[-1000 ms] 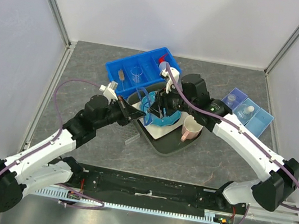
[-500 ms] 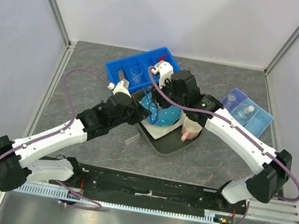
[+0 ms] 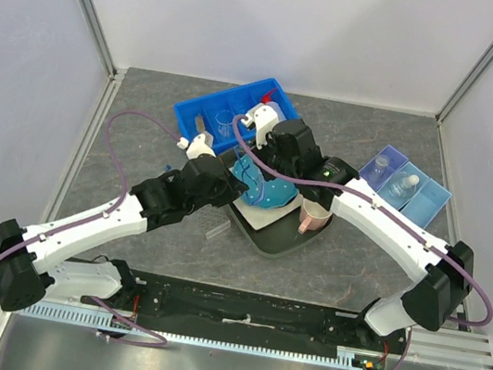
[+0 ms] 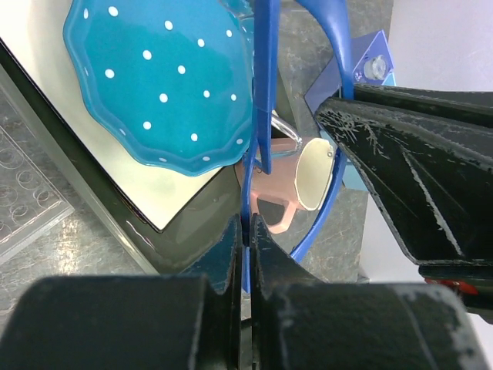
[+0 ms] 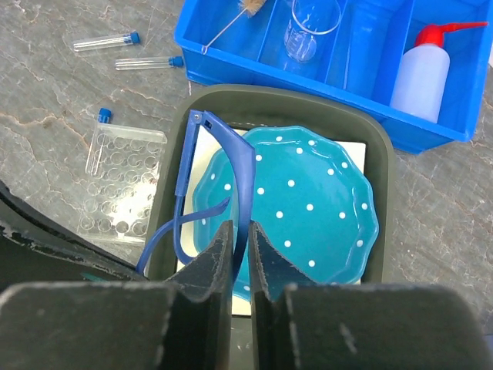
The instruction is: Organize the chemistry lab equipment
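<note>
– Blue goggles (image 5: 240, 166), where are they?

– Mid-table, held up over the dark tray (image 5: 285, 100), above the teal white-dotted plate (image 5: 308, 208) that lies in it. One side arm is folded out and the frame curves down beside it.

– Who has them?

– The left hand. The left pincer (image 4: 248, 227) is closed tight on a thin blue part of the frame, with no gap showing between its fingers. The right pincer (image 5: 242, 231) is narrow too, one finger on each side of the side arm, closing on it.

– What else sits in that tray?

– A pink mug (image 4: 281, 204), on the side nearer the right edge of the table (image 3: 144, 122), close to the plate's rim.

– And beyond the tray?

– Towards the far edge, just behind the tray, stands a blue bin (image 5: 323, 96) with compartments. A white squeeze bottle (image 5: 422, 77) with a red nozzle lies in one, a clear beaker (image 5: 308, 31) stands in another, and a small brush (image 5: 246, 9) is in a third.

– Anything loose on the table?

– Left of the tray lies a clear rack (image 5: 122, 181), flat, just beside the rim. Farther back, two blue-capped vials (image 5: 108, 41) lie on their sides, near each other.

– The right edge?

– A light-blue tray (image 3: 431, 203) there holds a white-capped bottle (image 3: 404, 185), well apart from the goggles.
</note>
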Robot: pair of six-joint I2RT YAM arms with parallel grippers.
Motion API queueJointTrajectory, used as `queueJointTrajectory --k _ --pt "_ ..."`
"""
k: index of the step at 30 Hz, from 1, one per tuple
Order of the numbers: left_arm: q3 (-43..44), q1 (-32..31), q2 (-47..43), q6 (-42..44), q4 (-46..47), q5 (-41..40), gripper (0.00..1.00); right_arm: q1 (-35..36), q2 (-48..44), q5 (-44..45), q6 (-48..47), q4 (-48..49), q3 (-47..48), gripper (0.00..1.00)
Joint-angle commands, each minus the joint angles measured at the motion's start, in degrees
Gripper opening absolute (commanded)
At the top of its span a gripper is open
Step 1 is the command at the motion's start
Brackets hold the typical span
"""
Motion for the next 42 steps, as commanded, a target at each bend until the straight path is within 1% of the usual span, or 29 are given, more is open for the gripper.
queueJointTrajectory --k 1,5,6,8,9,10,11,14,15,16,18,21,22,24,25,26,27,28,29,30,31,32,34,35,37,38,40,41,42 --pt "4.0 0.1 0.8 1.0 1.0 -5.0 0.02 0.4 0.9 0.8 0.5 -1.6 1.5 0.12" --pt "3.9 0.0 0.9 1.5 2.1 -4.2 0.03 0.3 0.7 0.7 2.0 -1.1 2.3 0.06" --pt "3.7 0.0 0.6 1.7 2.3 -4.1 0.05 0.2 0.5 0.5 2.2 -1.0 2.4 0.06" --pt "2.6 0.0 -0.8 2.6 2.9 -4.1 0.13 0.0 -0.2 -1.2 3.6 -0.8 2.8 0.05" --pt "2.1 0.0 -1.7 2.9 3.7 -4.3 0.21 -0.7 -0.5 -1.9 4.0 -0.7 2.9 0.05" --pt "1.5 0.0 -3.1 3.6 4.4 -4.4 0.35 -1.1 -0.9 -3.4 4.4 -0.7 3.0 0.05" --pt "0.2 0.0 -4.2 4.0 5.0 -4.5 0.36 -1.5 -1.0 -4.1 4.6 -0.6 3.0 0.04" --pt "-1.7 0.0 -7.1 5.6 7.0 -4.4 0.54 -3.1 -1.7 -6.7 6.7 -0.4 2.6 0.04" --pt "-1.9 0.1 -7.6 5.9 7.3 -4.1 0.56 -3.7 -1.8 -7.1 7.3 -0.4 2.5 0.03" --pt "-2.1 0.1 -8.1 6.6 7.4 -4.1 0.62 -4.2 -2.4 -7.6 7.4 -0.2 2.4 0.03" --pt "-2.5 0.1 -9.1 7.5 7.8 -3.3 0.64 -5.4 -2.8 -8.6 8.2 0.1 2.0 0.03" --pt "-3.1 0.4 -11.2 11.1 8.2 -1.7 0.74 -8.5 -4.5 -10.0 8.7 0.3 1.5 0.02" --pt "-3.2 0.4 -11.9 14.1 8.2 -1.6 0.81 -9.7 -5.8 -10.7 9.1 0.3 1.3 0.02" --pt "-3.6 1.4 -14.8 18.8 8.4 0.3 0.88 -14.0 -7.4 -12.3 9.3 0.3 0.4 0.02" --pt "-3.5 2.2 -15.8 23.9 8.1 1.5 0.92 -15.5 -9.4 -12.5 9.3 0.3 0.0 0.02" --pt "-2.6 3.4 -16.8 26.5 6.8 3.3 0.94 -18.6 -10.4 -12.8 9.4 0.3 -1.1 0.02" --pt "-2.1 6.4 -18.2 31.9 6.0 8.0 0.95 -20.2 -11.7 -13.4 9.2 0.3 -1.6 0.02" --pt "-1.5 8.3 -18.6 34.0 4.8 9.9 0.97 -22.1 -14.1 -13.7 9.3 0.3 -2.2 0.02" --pt "0.6 10.2 -18.7 36.0 0.9 11.4 0.97 -26.3 -15.3 -14.5 9.4 0.2 -3.3 0.02" --pt "1.6 14.3 -18.8 40.7 -1.0 14.5 0.99 -28.8 -16.4 -15.3 9.6 0.1 -3.7 0.02" --pt "2.5 16.1 -18.5 43.1 -3.0 15.8 1.00 -31.7 -18.3 -17.8 10.0 -0.1 -4.1 0.03" --pt "4.0 19.2 -18.2 45.1 -4.8 16.1 1.00 -38.2 -19.2 -19.2 10.4 -0.4 -4.7 0.02" --pt "4.2 21.2 -17.9 50.9 -8.1 16.4 1.00 -45.4 -20.9 -24.5 10.9 -0.9 -5.0 0.02" --pt "4.0 22.5 -18.0 52.4 -8.7 16.2 1.00 -53.0 -21.3 -26.5 10.9 -1.5 -5.1 0.02" --pt "2.3 22.7 -18.4 56.2 -9.4 14.7 1.00 -60.3 -21.6 -29.8 10.7 -2.3 -5.0 0.03" --pt "1.6 22.8 -19.2 57.1 -9.4 13.9 1.00 -67.4 -21.5 -33.5 9.9 -3.3 -4.9 0.03" --pt "-1.1 22.8 -20.3 58.9 -8.8 12.8 1.00 -73.6 -20.9 -35.6 8.6 -4.5 -5.0 0.03" --pt "-2.2 22.8 -21.4 59.3 -8.5 12.1 1.00 -78.7 -20.5 -37.1 7.1 -5.5 -5.1 0.03" --pt "-3.2 22.8 -22.0 60.2 -7.4 11.9 1.00 -80.6 -19.2 -37.2 6.2 -6.1 -5.2 0.03"
